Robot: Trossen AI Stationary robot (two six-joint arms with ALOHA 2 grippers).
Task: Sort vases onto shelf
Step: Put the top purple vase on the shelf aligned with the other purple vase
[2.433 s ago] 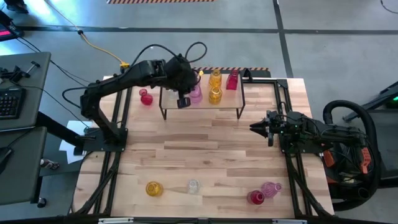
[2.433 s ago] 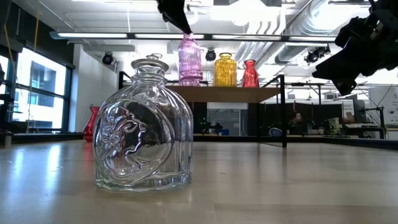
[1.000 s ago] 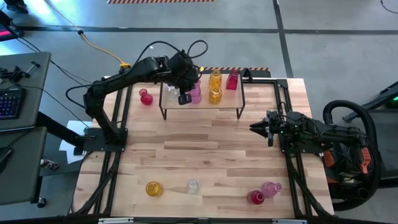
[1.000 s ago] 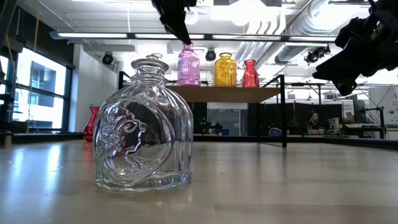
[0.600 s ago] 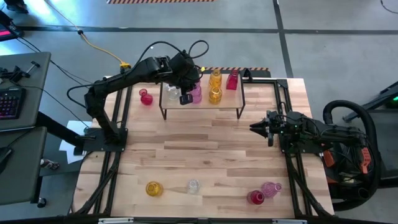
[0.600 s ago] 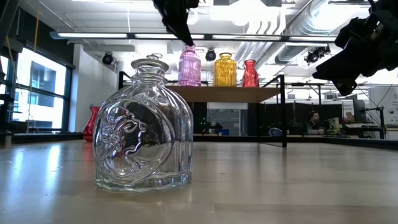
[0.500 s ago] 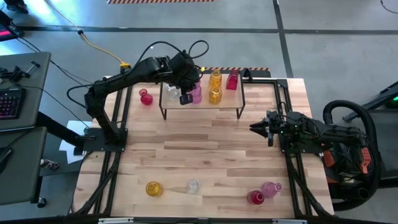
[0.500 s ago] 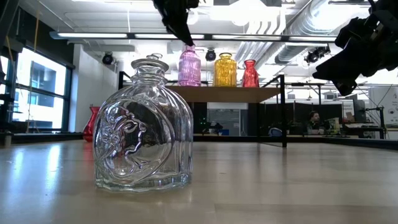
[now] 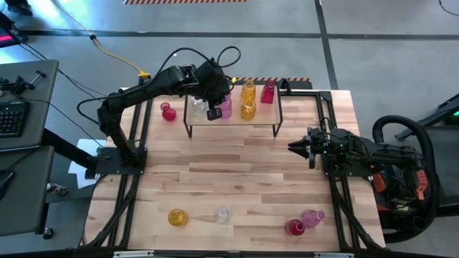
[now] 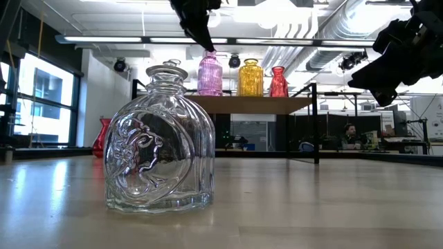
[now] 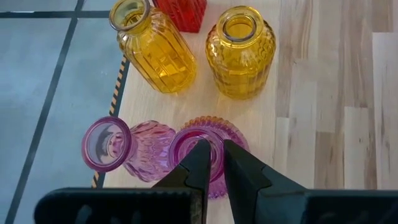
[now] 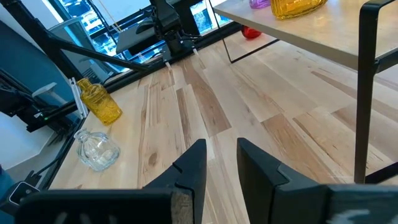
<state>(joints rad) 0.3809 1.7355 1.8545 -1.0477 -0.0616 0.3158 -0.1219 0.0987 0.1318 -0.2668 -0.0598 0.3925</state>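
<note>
1. Butcher-block table (image 9: 237, 179): carries the shelf (image 9: 262, 120) directly under the left gripper (image 11: 214, 147). Well in front of that gripper, along the near edge, stand four vases not yet sorted: amber (image 9: 177, 217), clear (image 9: 223, 213), magenta (image 9: 295, 228) and pink (image 9: 311, 217). Just outboard of it, on the table beside the shelf end, stands one red vase (image 9: 168, 112).
2. Right arm: parked well apart from the shelf, with the right gripper (image 9: 295, 147) low over the table. Fingers stand narrowly apart, with nothing between them.
3. Shelved group around the left gripper: a second purple vase (image 11: 134, 146) immediately beside the fingertips. Beyond the fingertips are two amber vases (image 11: 152, 46) (image 11: 239, 53), and past those a red vase (image 11: 183, 9).
4. Pink-purple vase (image 11: 239, 140): upright on the shelf board directly below the left gripper, next to its purple neighbour.
5. Left gripper state: fingers almost together at the vase mouth, apparently one inside the neck and one outside, pinching the rim wall.
6. Step in hand, as judged: placement of the pink-purple vase, set down but not yet released.
7. Next move, as judged: open the fingers just enough to free the rim, then lift straight up. Avoid any sideways drift, since the neighbouring purple vase sits close enough to be knocked. Then travel to a vase at the near edge.
</note>
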